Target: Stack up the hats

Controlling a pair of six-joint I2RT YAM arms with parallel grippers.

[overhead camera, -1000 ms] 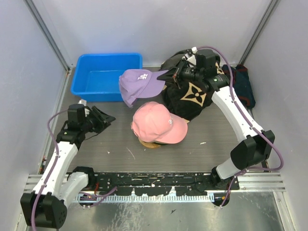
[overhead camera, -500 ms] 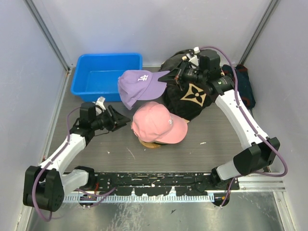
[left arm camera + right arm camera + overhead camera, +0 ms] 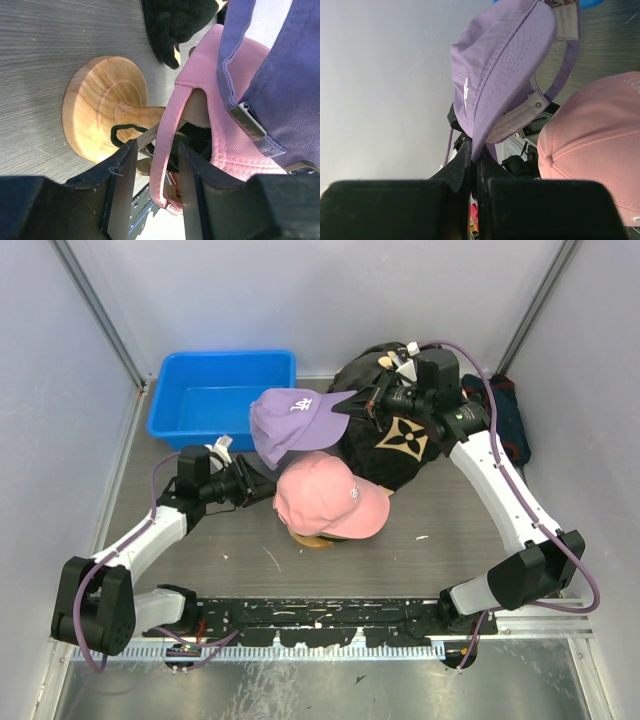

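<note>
Now step in hand, as I judge: purple cap onto stack. Pink cap [image 3: 325, 495] sits on wooden stand [image 3: 105, 112]; purple cap [image 3: 290, 420] hangs in air just behind it. Right gripper [image 3: 352, 406] clenched on purple brim. Left gripper [image 3: 157, 147] fingers parted around back edge of pink cap. Next move calls for: carry purple over pink, lower, release.

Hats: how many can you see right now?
4: purple hat pinched by the right gripper; pink hat atop the stand; tan hat and dark green hat peek out beneath the pink one. More may be hidden.
</note>
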